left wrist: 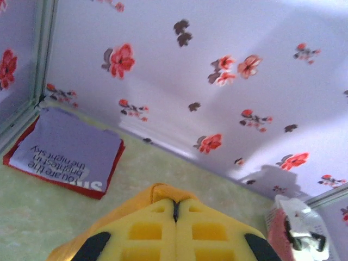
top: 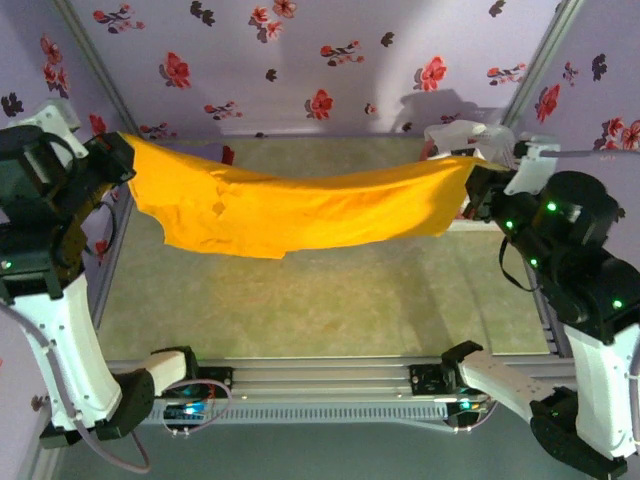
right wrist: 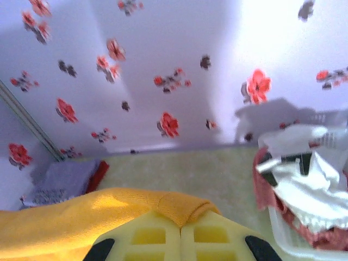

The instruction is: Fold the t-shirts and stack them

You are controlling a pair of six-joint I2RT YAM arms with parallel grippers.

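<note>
A mustard-orange t-shirt [top: 300, 205] hangs stretched in the air above the table between my two grippers. My left gripper [top: 122, 155] is shut on its left edge and my right gripper [top: 478, 180] is shut on its right edge. In the left wrist view the yellow fingers [left wrist: 176, 209] pinch a bunched fold of orange cloth [left wrist: 163, 191]. In the right wrist view the gripper [right wrist: 181, 223] clamps the orange cloth [right wrist: 109, 215]. A folded lavender t-shirt [left wrist: 65, 144] with pale lettering lies on a folded red t-shirt [left wrist: 106, 179] by the back wall.
A white basket [right wrist: 293, 228] holding white [right wrist: 304, 185] and pink [right wrist: 261, 185] shirts stands at the back right corner. Flowered walls close in the green table [top: 320, 300] at the back and sides. A metal rail [top: 320, 378] runs along the near edge.
</note>
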